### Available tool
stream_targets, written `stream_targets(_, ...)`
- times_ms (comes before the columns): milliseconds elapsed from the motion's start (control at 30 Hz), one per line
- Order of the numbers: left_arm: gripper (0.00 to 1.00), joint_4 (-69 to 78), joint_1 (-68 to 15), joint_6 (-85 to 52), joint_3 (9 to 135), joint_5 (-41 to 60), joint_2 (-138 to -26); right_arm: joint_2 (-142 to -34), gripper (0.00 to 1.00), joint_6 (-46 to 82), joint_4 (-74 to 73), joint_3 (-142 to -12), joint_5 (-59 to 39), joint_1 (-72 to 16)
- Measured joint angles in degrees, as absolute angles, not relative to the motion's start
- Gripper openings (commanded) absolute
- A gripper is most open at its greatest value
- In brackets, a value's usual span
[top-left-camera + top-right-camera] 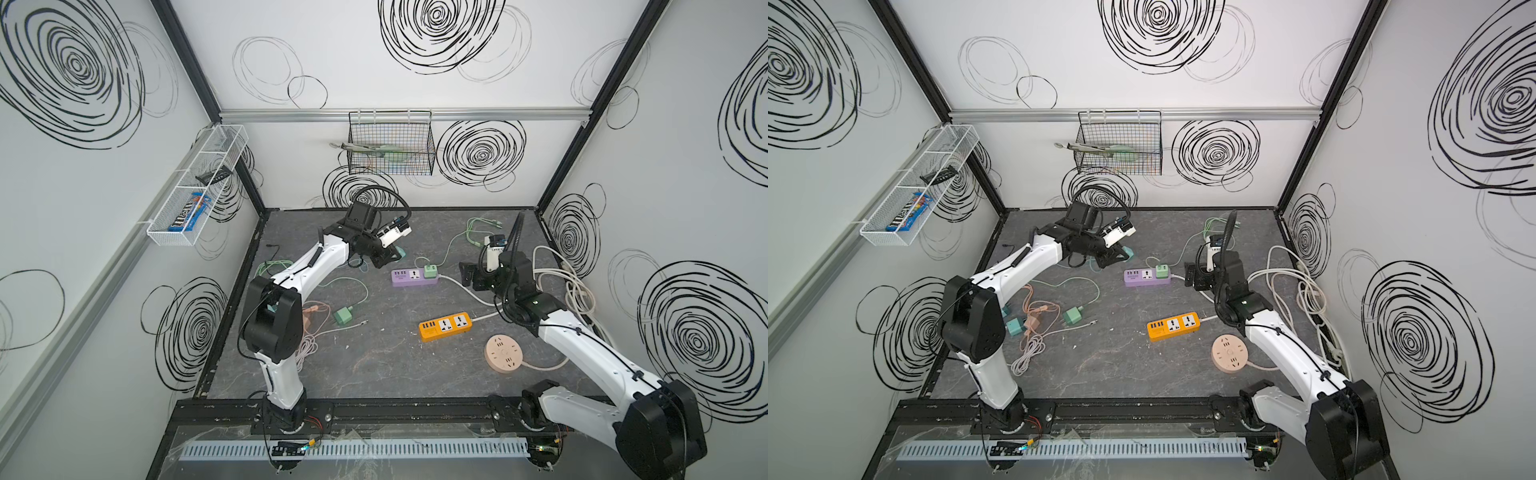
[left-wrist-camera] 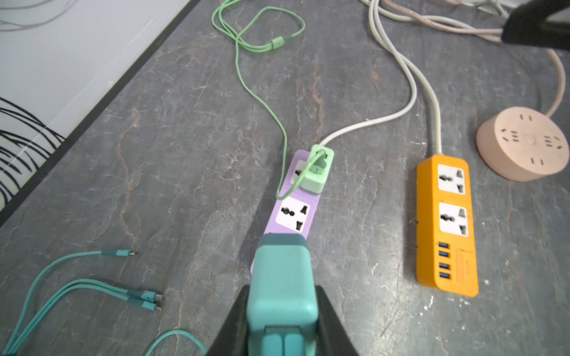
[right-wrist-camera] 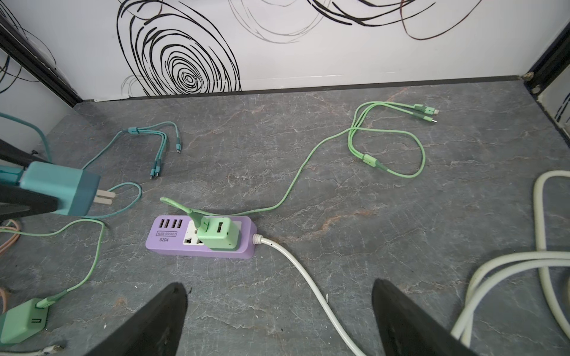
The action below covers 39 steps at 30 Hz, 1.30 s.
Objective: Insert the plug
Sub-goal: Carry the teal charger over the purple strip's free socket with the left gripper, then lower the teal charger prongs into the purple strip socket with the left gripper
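My left gripper (image 2: 282, 289) is shut on a teal plug (image 2: 282, 277), held off the table just beyond the USB end of the purple power strip (image 2: 293, 215). The right wrist view shows the teal plug (image 3: 61, 188) held level, its two flat prongs (image 3: 105, 197) pointing towards the purple strip (image 3: 172, 237). A light green plug (image 3: 219, 234) sits in one of the strip's sockets; the socket beside it (image 2: 292, 213) is free. My right gripper (image 3: 279, 285) hangs open over the strip's white cord, holding nothing. In a top view the teal plug (image 1: 400, 252) shows just behind the strip's left end.
An orange power strip (image 1: 444, 326) and a round pink socket (image 1: 503, 353) lie nearer the front. A loose green plug (image 1: 344, 316) with its cable lies left of the middle. Thick white cables (image 1: 569, 282) pile along the right wall. Teal cable ends (image 2: 148, 299) lie near the back wall.
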<state>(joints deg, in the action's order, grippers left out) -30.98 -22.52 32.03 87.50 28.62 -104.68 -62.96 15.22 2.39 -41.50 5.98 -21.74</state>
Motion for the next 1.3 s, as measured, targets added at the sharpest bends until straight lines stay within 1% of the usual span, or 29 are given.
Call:
stream_targets(200,0.0,-33.7,-23.5,38.9,85.9,29.0,-104.7,-63.0,0.97,15.2,2.5,-41.5,5.5,-21.5)
stream_targets(367,0.0,-36.6,-26.3,42.8,88.1,27.3,-106.0,-63.1,0.97,15.2,3.1,-41.5,3.8,-21.2)
stream_targets(600,0.0,-37.9,-31.0,45.6,90.1,20.9,-109.0,-63.2,0.97,15.3,4.3,-41.5,0.1,-19.3)
stream_targets(967,0.0,-44.9,-33.8,47.6,102.1,11.8,-120.1,-63.5,0.97,15.4,6.2,-41.5,-3.2,-17.3)
stream_targets(1100,0.0,-46.3,-34.5,48.0,104.0,8.9,-122.0,-63.5,0.97,15.4,6.8,-41.5,-3.7,-17.3)
stream_targets(1300,0.0,-46.6,-35.4,48.5,106.5,7.4,-123.5,-63.5,0.97,15.4,7.1,-41.5,-3.9,-17.0)
